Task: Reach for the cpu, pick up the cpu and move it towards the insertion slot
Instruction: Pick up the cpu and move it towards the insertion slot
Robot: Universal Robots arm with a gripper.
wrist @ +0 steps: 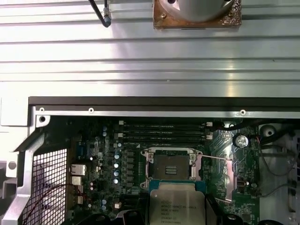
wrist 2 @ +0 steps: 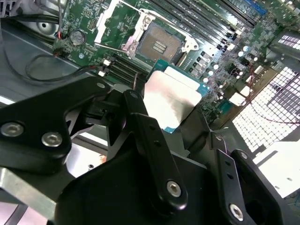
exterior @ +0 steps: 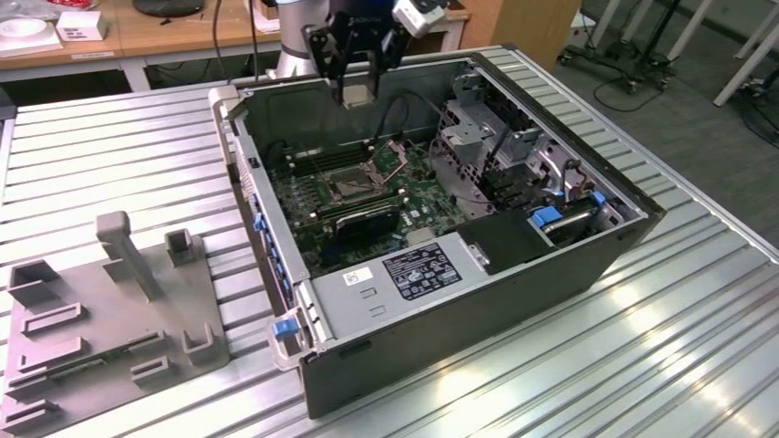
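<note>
The cpu (exterior: 357,95), a thin silvery square chip, hangs over the motherboard in the open computer case (exterior: 608,255). My gripper (exterior: 357,89) is shut on it, black fingers (wrist 2: 140,117) pressing on opposite edges. In both wrist views the cpu (wrist 2: 171,101) (wrist: 176,206) is level, face up, well above the green motherboard. The insertion slot (exterior: 346,187) is a square socket with a silvery frame and dark centre, lying on the board below the chip. Its centre is bare in both wrist views (wrist 2: 159,44) (wrist: 171,166), with the retaining plate swung open.
Memory slots (wrist: 164,132) run beside the socket. A metal drive cage (exterior: 487,146) and a power supply with a white label (exterior: 402,274) fill the case's other end. A grey plastic tray (exterior: 109,319) lies on the slatted metal table (exterior: 608,365) at the exterior view's left.
</note>
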